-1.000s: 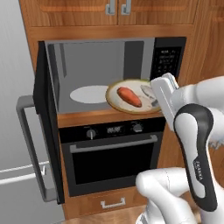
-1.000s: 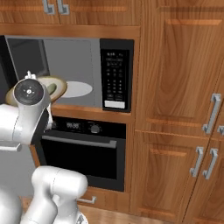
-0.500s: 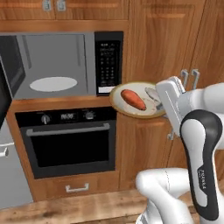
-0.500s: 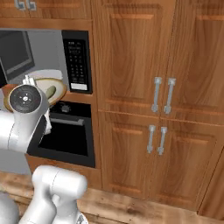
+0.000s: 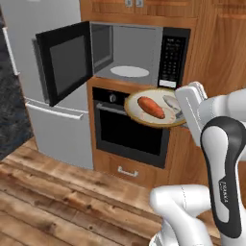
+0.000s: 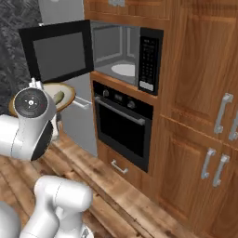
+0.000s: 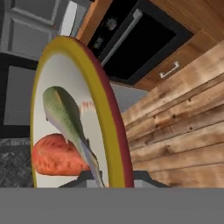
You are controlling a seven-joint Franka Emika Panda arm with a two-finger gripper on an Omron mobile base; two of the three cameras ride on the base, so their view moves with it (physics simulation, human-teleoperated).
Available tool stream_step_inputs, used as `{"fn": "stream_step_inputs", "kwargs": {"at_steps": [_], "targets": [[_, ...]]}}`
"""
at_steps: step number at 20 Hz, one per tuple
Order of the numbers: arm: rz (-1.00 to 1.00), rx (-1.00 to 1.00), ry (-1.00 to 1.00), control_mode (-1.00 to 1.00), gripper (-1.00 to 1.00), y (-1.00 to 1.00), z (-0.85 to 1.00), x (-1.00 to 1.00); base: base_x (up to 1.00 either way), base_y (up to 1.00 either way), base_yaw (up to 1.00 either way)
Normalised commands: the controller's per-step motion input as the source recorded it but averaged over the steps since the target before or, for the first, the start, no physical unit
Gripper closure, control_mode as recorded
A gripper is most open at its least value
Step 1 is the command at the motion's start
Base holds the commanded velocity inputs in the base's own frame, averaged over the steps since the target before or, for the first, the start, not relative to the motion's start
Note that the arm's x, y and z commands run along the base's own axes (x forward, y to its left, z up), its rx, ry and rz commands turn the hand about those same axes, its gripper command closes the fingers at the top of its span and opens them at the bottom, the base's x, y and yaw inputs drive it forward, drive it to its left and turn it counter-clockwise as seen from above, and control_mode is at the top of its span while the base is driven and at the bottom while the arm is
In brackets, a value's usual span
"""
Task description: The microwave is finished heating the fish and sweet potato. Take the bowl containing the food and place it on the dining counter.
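We hold the bowl (image 5: 154,108) by its rim with closed jaws; the sweet potato (image 5: 150,106) and the fish (image 5: 171,102) lie inside.

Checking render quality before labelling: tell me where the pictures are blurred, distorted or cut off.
Left base view: sharp, evenly lit; bowl clear. Right base view: arm hides most of the bowl. Hand view: bowl seen edge-on and stretched, fish and sweet potato soft-edged.
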Motion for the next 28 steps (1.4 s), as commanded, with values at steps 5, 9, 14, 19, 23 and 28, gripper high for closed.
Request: {"fn": "stream_step_inputs", "kwargs": {"at_steps": [5,9,14,19,23,28], "targets": [[0.0,0.0,0.0,1.0,1.0,0.0,0.0,0.0,-0.31,-0.07,1.0],[0.0,0.0,0.0,1.0,1.0,0.0,0.0,0.0,-0.06,-0.07,1.0],[0.0,0.0,0.0,1.0,1.0,0.0,0.0,0.0,0.0,-0.03,1.0],[0.0,0.0,0.0,1.0,1.0,0.0,0.0,0.0,0.0,0.0,1.0],[0.0,0.0,0.0,1.0,1.0,0.0,0.0,0.0,-0.01,-0.06,1.0],[0.0,0.0,0.0,1.0,1.0,0.0,0.0,0.0,-0.02,-0.12,1.0]]}}
